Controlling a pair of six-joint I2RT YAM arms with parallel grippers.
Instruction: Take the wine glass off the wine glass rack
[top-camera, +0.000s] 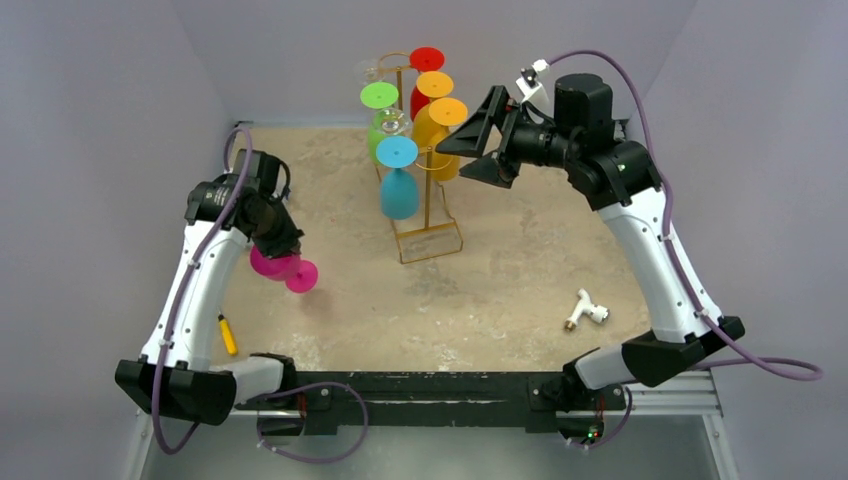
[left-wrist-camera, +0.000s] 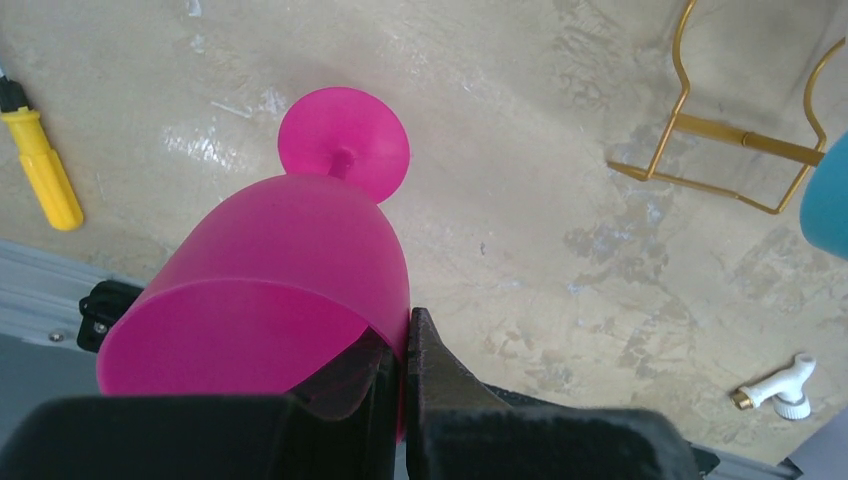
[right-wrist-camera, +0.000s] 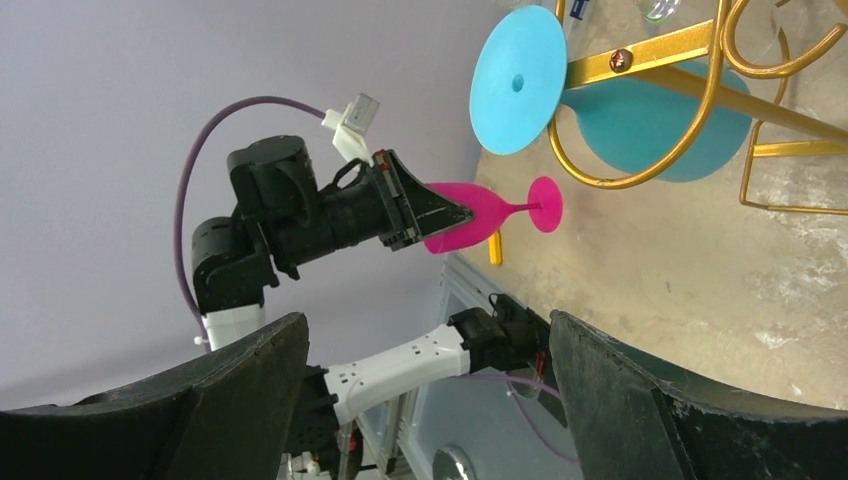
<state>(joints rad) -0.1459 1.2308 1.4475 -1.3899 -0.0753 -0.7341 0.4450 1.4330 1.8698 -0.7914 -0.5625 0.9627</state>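
Observation:
The gold wire wine glass rack (top-camera: 428, 215) stands at the table's middle back, with blue (top-camera: 399, 190), green (top-camera: 380, 97), yellow, orange and red glasses hanging upside down on its hooks. My left gripper (top-camera: 281, 247) is shut on the rim of a pink wine glass (top-camera: 285, 270), held off the rack above the left part of the table. In the left wrist view the fingers (left-wrist-camera: 432, 365) pinch the pink bowl's (left-wrist-camera: 280, 280) wall. My right gripper (top-camera: 468, 151) is open and empty, raised just right of the rack beside the orange glass (top-camera: 441, 125).
A yellow-handled tool (top-camera: 228, 334) lies near the left arm's base. A small white fitting (top-camera: 584, 311) lies front right. The rack's base (left-wrist-camera: 720, 150) and the blue glass (right-wrist-camera: 640, 110) are close to both arms' paths.

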